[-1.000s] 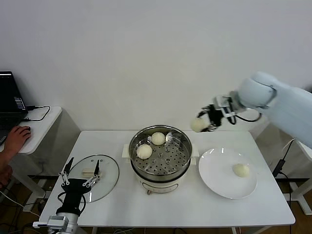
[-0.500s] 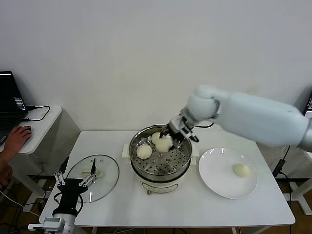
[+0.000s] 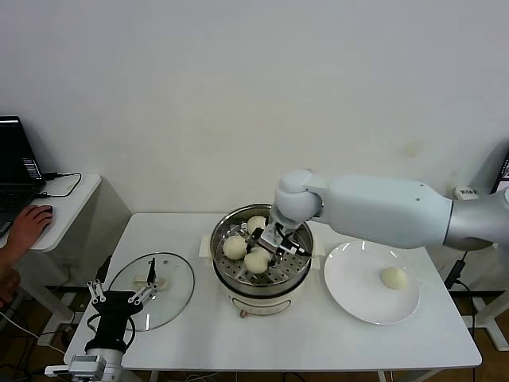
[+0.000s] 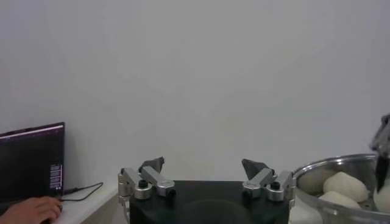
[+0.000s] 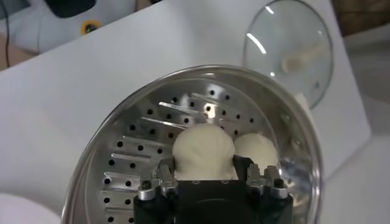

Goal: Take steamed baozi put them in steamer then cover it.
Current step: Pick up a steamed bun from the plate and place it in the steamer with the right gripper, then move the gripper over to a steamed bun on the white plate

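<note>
White table [image 3: 318,334] w/ a steel steamer [image 3: 296,274] at its centre, on a cream base. A flat white plate [image 3: 354,298] sits just beside it on the robot's right; a clear glass lid [image 3: 171,298] w/ a cream handle lies flat on the table on the robot's left, apart from the steamer.

The right arm reaches across from the right & dips into the steamer. The right gripper [image 3: 261,256] is clamped on a bun [image 3: 256,262], fingers pressed to either side of it, as the right wrist view shows close up [image 5: 204,146]. The held bun is low over the perforated tray, near the front; can't tell if it touches the tray yet. Two more buns rest on the tray: one at the back [image 3: 256,224], one toward the robot's left [image 3: 234,247]. The 4th bun [image 3: 392,278] lies alone on the plate.

The left gripper [image 3: 122,291] hangs at the table's front left corner, just in front of the lid, fingers spread wide apart, holding nothing.

Handling, as a judgement: buns look light, soft, smooth & easily dented, so a gentle squeeze across the widest part of the dome suits them. The lid looks rigid, heavier & breakable; its oblong handle is the place to grip it.
</note>
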Controlling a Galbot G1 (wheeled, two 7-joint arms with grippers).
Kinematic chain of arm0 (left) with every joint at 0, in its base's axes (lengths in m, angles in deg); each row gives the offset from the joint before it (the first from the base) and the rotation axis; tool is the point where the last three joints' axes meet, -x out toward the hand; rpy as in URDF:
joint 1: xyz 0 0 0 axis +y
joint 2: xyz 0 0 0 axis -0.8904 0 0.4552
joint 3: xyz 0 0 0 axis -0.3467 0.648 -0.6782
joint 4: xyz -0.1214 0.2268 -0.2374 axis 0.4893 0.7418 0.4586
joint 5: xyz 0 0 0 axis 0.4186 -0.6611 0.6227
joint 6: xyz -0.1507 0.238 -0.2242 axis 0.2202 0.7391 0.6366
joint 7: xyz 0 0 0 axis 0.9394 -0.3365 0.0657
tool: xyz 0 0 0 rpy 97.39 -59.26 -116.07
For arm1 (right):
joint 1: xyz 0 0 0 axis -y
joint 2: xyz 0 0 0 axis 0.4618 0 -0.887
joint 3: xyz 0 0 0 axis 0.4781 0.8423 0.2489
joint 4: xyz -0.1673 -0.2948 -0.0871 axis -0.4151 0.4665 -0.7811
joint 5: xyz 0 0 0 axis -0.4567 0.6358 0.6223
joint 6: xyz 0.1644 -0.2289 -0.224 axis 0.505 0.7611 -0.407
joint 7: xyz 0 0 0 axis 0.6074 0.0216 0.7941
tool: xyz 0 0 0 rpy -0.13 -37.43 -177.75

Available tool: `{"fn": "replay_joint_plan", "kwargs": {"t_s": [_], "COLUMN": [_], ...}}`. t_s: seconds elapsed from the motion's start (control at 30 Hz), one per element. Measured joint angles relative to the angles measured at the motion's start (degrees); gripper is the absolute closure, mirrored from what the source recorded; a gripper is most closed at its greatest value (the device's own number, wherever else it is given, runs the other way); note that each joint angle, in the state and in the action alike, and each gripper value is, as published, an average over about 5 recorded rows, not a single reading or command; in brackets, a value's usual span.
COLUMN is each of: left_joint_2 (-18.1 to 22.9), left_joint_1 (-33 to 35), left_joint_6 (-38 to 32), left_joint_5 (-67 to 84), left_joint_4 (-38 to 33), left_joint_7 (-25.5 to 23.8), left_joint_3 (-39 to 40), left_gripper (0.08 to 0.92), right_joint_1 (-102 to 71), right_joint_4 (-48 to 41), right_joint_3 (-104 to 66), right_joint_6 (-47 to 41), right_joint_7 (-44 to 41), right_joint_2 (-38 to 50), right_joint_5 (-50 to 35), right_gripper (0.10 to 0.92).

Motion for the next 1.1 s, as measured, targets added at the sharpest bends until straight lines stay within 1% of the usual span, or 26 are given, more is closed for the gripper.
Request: {"fn": "replay_joint_plan", "kwargs": {"t_s": [0.1, 0.27, 0.37, 0.53, 0.7, 0.93, 1.1], "left_joint_2": [0.08, 0.0, -0.19, -0.71, -1.43, -2.78, -3.7], "left_joint_1": [0.01, 0.01, -0.05, -0.34, -0.81, -1.71, -2.49], "left_joint_6": [-0.01, -0.02, -0.02, 0.0, 0.02, 0.1, 0.15], "left_joint_5": [-0.01, -0.03, 0.0, 0.17, 0.56, 1.22, 1.39], "left_joint_4": [0.01, -0.02, -0.02, -0.04, 0.34, 1.47, 2.15], "left_joint_7": [0.0, -0.01, -0.01, -0.01, -0.01, -0.07, -0.1], "left_joint_3": [0.07, 0.07, 0.01, -0.15, -0.28, 0.35, 1.15], "left_gripper": [0.177, 0.177, 0.177, 0.177, 0.177, 0.177, 0.177], "right_joint_1": [-0.41, -0.32, 0.46, 2.5, 4.43, 4.74, 1.91], "right_joint_4": [0.0, 0.2, 0.76, 2.3, 4.35, 7.67, 9.06], "right_joint_3": [0.23, 0.17, -0.2, -1.68, -4.5, -8.55, -11.18], "right_joint_6": [0.57, 1.22, 1.32, 0.22, -4.21, -12.58, -15.94], "right_joint_7": [0.1, 0.23, 0.0, -0.86, -2.14, -2.65, -2.76], "right_joint_2": [-0.27, -0.3, 0.22, 2.93, 8.14, 19.55, 28.8], "right_joint_5": [0.58, 0.83, 0.55, -1.15, -4.01, -6.45, -5.81], "right_gripper": [0.386, 0.257, 0.213, 0.203, 0.202, 0.203, 0.203]}}
